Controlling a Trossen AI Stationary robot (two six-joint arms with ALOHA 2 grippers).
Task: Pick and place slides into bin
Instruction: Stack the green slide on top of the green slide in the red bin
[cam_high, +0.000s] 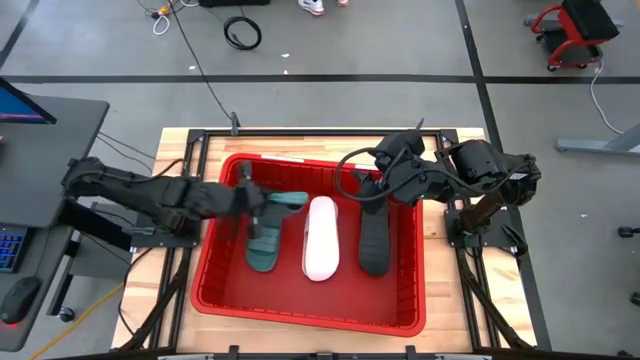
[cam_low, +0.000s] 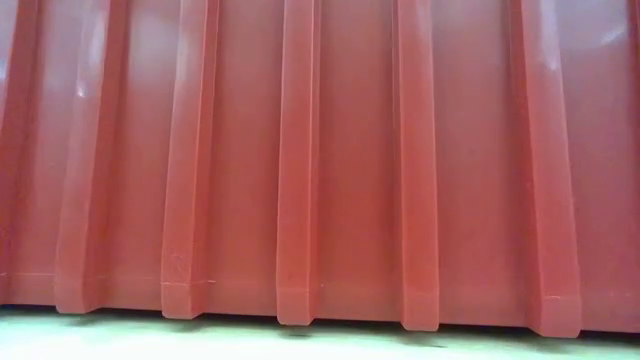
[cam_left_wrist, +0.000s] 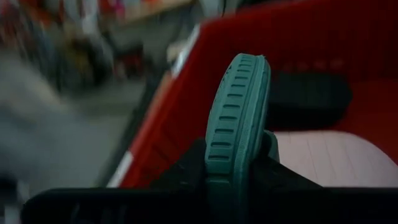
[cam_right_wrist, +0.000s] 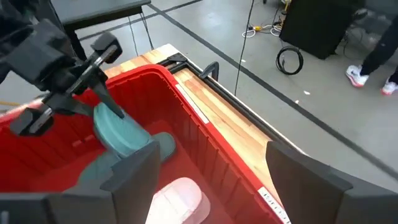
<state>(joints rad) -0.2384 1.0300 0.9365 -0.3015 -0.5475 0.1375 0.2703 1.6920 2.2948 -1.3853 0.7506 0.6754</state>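
Risk lies in the left claw (cam_high: 256, 212) clenched edge-on around a teal slide (cam_left_wrist: 238, 118) over the red bin (cam_high: 222, 296); it may tumble onto another teal slide (cam_high: 268, 248). Right claw (cam_right_wrist: 208, 171) hangs released.

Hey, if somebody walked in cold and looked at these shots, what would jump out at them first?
The big red bin filling the middle of the table, with a teal, a white and a black slide lying side by side on its floor. Next, the left gripper over the bin's left half, shut on another teal slide. The right gripper hangs open above the black one.
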